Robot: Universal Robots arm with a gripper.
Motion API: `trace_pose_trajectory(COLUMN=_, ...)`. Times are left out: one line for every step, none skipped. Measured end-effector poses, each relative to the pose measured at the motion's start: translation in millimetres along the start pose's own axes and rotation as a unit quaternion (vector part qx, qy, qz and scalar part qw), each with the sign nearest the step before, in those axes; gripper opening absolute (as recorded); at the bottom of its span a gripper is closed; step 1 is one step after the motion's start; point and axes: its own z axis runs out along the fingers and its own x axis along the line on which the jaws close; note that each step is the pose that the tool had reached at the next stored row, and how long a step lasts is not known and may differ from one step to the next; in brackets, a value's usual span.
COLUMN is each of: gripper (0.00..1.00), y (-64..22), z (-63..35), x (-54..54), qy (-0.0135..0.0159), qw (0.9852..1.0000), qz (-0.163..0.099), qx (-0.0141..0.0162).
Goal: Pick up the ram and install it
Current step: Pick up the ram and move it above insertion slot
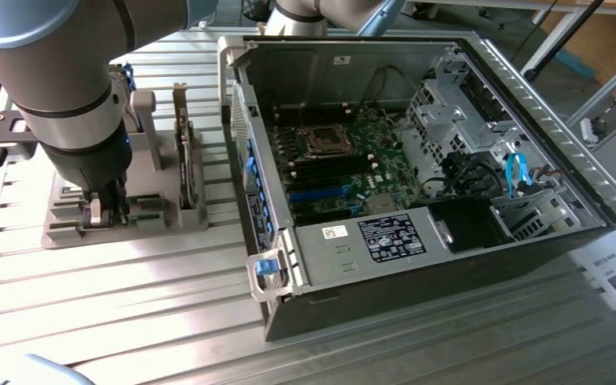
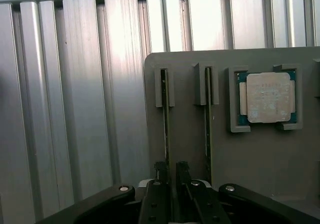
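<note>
I am reading the claw (image 2: 171,170) as pinching the ram (image 2: 166,119), one finger (image 2: 160,173) pressing on each face of the stick. The ram is standing on edge in its slot in the holder (image 2: 250,184).

From the exterior view, the claw (image 1: 107,210) seems to be gripping near the middle of the stick. Even so, the ram could be tilting on the way up, binding in the slot and dragging the holder (image 1: 73,228) off the worktop (image 1: 126,305).

The faces are thin and smooth, so a light pinch is risking a slip. A hard one is risking pressure on the chips.

A second ram stick is sitting in the next slot, just beside the outer finger, and a sideways drift could be knocking it. The processor (image 2: 269,96) is lying further along the holder, less exposed.

The case (image 1: 426,160) is lying open at the exterior view's right. A ram held crooked would be meeting the motherboard (image 1: 340,160) slots at an angle and jamming.
</note>
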Motion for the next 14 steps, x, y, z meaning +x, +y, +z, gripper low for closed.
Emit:
trace_pose_trajectory(gripper=0.22, y=0.0, z=0.0, x=0.0, qy=0.0, qw=1.0, qz=0.0, qx=0.0)
trace_pose_trajectory(gripper=0.22, y=0.0, z=0.0, x=0.0, qy=0.0, qw=1.0, qz=0.0, qx=0.0)
trace_pose_trajectory(gripper=0.22, y=-0.1, z=0.0, x=0.1, qy=0.0, qw=1.0, qz=0.0, qx=0.0)
trace_pose_trajectory(gripper=0.22, y=0.0, z=0.0, x=0.1, qy=0.0, qw=1.0, qz=-0.001, qx=0.0)
trace_pose_trajectory(gripper=0.22, y=0.0, z=0.0, x=0.1, qy=0.0, qw=1.0, qz=-0.002, qx=-0.0001)
trace_pose_trajectory(gripper=0.22, y=0.0, z=0.0, x=0.1, qy=0.0001, qw=1.0, qz=-0.004, qx=-0.0001)
trace_pose_trajectory(gripper=0.22, y=0.0, z=0.0, x=0.1, qy=0.0001, qw=1.0, qz=-0.006, qx=-0.0001)
trace_pose_trajectory(gripper=0.22, y=0.0, z=-0.1, x=0.1, qy=0.0002, qw=1.0, qz=-0.008, qx=-0.0002)
trace_pose_trajectory(gripper=0.22, y=0.0, z=-0.1, x=0.1, qy=0.0002, qw=0.9999, qz=-0.01, qx=-0.0002)
trace_pose_trajectory(gripper=0.22, y=0.0, z=0.0, x=0.1, qy=0.0003, qw=0.9999, qz=-0.013, qx=-0.0002)
trace_pose_trajectory(gripper=0.22, y=0.0, z=0.0, x=0.1, qy=0.0003, qw=0.9999, qz=-0.015, qx=-0.0002)
trace_pose_trajectory(gripper=0.22, y=0.0, z=0.0, x=0.1, qy=0.0003, qw=0.9999, qz=-0.016, qx=-0.0002)
trace_pose_trajectory(gripper=0.22, y=0.0, z=0.0, x=0.1, qy=0.0003, qw=0.9999, qz=-0.016, qx=-0.0002)
trace_pose_trajectory(gripper=0.22, y=0.0, z=0.0, x=0.1, qy=0.0003, qw=0.9999, qz=-0.016, qx=-0.0002)
